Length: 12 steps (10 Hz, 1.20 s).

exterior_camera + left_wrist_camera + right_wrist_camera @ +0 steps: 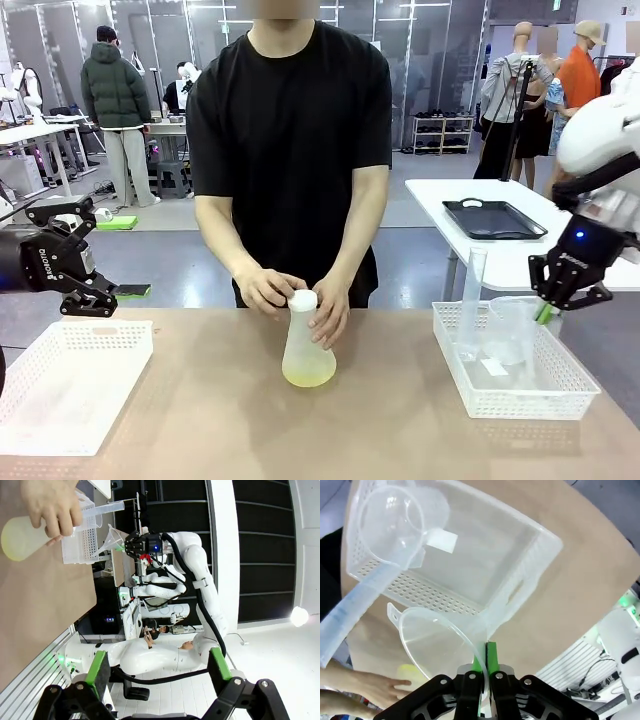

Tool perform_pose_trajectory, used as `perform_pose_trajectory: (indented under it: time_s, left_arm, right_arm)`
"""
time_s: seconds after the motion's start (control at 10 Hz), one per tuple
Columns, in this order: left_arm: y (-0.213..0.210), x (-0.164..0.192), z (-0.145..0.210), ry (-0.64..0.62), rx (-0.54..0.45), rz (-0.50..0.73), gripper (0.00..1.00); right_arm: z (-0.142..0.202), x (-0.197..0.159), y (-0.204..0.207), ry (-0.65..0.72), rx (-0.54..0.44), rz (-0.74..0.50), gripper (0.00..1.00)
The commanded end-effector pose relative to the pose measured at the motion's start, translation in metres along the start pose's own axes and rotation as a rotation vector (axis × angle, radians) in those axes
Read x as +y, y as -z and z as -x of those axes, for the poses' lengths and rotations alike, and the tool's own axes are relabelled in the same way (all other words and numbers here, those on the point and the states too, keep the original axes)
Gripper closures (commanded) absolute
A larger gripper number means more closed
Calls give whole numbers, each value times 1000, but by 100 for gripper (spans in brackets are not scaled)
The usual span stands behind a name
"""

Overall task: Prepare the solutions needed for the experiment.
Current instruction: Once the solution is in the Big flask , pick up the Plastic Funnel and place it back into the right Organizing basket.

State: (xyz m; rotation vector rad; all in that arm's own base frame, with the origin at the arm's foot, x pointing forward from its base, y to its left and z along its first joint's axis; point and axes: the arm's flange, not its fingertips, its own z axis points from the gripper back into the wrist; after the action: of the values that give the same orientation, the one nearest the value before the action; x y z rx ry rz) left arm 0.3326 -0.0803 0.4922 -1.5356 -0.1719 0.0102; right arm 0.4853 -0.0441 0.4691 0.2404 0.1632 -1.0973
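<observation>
Right fingers (491,658) pinch a funnel (432,642) rim by the basket (542,542) holding beaker (390,517) and cylinder (347,612). Left fingers (97,672) gape wide. 2 hands (266,290) clasp the flask (304,340) of yellow solution (308,375).

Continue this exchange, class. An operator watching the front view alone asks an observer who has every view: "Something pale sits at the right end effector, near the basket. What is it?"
Observer: A clear plastic funnel. The right end effector is shut on it.
Operator: Which part of it is gripped?
Observer: Its wide rim, pinched thin between the green pads. The funnel's small tab is on the opposite side of the rim.
Operator: Is the left end effector carrying anything?
Observer: No. In the left wrist view the left end effector is open, with nothing between its pads.
</observation>
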Motion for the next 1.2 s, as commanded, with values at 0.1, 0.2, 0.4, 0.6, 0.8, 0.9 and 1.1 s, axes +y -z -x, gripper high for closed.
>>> perform_pose_trajectory:
  time_s: [0.1,0.2,0.4,0.6,0.8,0.9,1.1]
  left_arm:
    - [0,-1,1,0,5,11,0]
    - [0,-1,1,0,5,11,0]
    - [0,-1,1,0,5,11,0]
    - [0,-1,1,0,5,11,0]
    - [0,-1,1,0,5,11,0]
    - [0,-1,1,0,5,11,0]
    - [0,-1,1,0,5,11,0]
  right_arm:
    - [-4,27,15,-13,2,46,97]
    - [-6,31,20,-11,0,51,97]
    - [-8,35,33,-18,-1,105,97]
    - [-13,36,40,-13,-5,134,97]
    - [-14,35,46,-12,-9,123,97]
    - [-14,35,48,-7,-15,108,94]
    - [-13,37,50,-6,-31,81,80]
